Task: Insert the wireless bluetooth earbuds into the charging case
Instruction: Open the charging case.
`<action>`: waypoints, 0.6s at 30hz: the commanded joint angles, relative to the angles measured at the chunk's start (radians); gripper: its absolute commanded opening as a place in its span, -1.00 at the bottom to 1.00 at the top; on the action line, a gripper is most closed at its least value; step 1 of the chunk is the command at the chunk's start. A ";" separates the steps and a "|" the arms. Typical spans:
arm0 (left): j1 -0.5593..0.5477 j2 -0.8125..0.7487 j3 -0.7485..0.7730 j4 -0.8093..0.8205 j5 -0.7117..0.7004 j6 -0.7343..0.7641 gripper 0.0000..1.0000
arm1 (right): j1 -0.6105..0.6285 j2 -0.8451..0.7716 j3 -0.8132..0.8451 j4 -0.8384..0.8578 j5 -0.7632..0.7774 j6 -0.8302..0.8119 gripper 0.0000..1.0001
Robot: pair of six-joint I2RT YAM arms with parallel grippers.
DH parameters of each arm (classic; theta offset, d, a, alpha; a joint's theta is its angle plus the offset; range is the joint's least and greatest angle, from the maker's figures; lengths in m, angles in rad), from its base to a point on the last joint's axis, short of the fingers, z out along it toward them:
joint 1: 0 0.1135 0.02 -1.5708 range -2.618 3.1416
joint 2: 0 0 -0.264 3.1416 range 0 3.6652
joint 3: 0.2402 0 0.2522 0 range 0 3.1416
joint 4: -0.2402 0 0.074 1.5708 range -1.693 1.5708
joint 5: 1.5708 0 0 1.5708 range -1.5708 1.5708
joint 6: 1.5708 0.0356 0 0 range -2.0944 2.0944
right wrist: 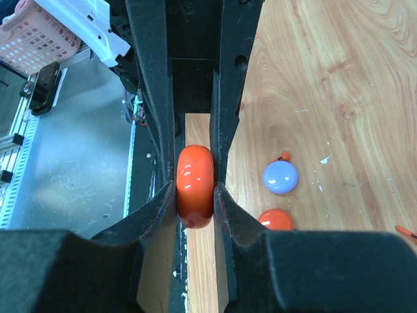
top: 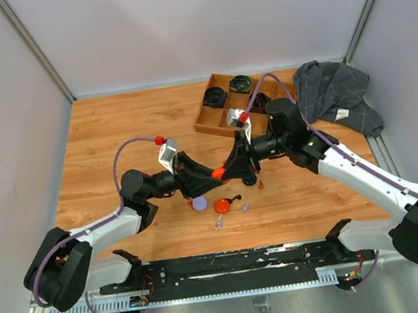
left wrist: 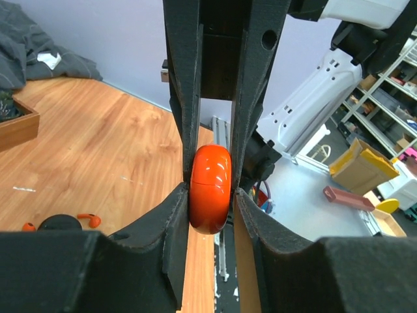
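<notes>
— Left claw [left wrist: 210, 199] first, since its fingers fill the near edge of its own view. What has it got?
— It's pinching a round orange case [left wrist: 210, 173] edge-on, with one finger on each flat face.
— And the right claw [right wrist: 195, 195]?
— It's clamped on the same case from the opposite side. The two hold it between them, lifted above the bench [top: 111, 132].
— Where are the earbuds?
— Loose on the bench. Orange earbuds [left wrist: 91, 220] lie beside a black round thing [left wrist: 58, 225], and lilac earbuds [top: 218, 223] lie near the front edge.
— Anything else down there?
— A lilac round case [right wrist: 281, 177] with an orange round piece [right wrist: 276, 220] just beside it. At the back there's a wooden tray [top: 203, 108] holding coiled black cables [top: 214, 97], with a grey cloth [top: 333, 91] to its right.
</notes>
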 commanded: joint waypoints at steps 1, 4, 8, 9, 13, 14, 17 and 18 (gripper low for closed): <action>0.003 -0.032 0.033 -0.044 0.058 0.053 -0.40 | 0.028 0.009 0.049 -0.057 -0.023 -0.074 -0.68; 0.003 -0.055 0.032 -0.083 0.064 0.084 -0.48 | 0.030 0.006 0.061 -0.079 -0.021 -0.094 -0.68; 0.004 -0.085 0.035 -0.149 0.065 0.135 -0.70 | 0.030 -0.003 0.065 -0.086 -0.015 -0.103 -0.58; 0.002 -0.093 0.036 -0.161 0.064 0.142 -0.78 | 0.030 -0.006 0.066 -0.086 -0.014 -0.107 -0.55; 0.002 -0.119 0.030 -0.180 0.063 0.163 -0.99 | 0.033 -0.013 0.067 -0.086 0.015 -0.109 -0.32; 0.002 -0.127 0.027 -0.183 0.064 0.170 -0.99 | 0.032 -0.014 0.068 -0.086 0.024 -0.108 -0.21; 0.002 -0.148 0.017 -0.183 0.062 0.187 -0.99 | 0.033 -0.019 0.068 -0.086 0.053 -0.107 -0.08; 0.002 -0.154 0.012 -0.183 0.061 0.194 -1.00 | 0.032 -0.020 0.068 -0.086 0.062 -0.107 -0.05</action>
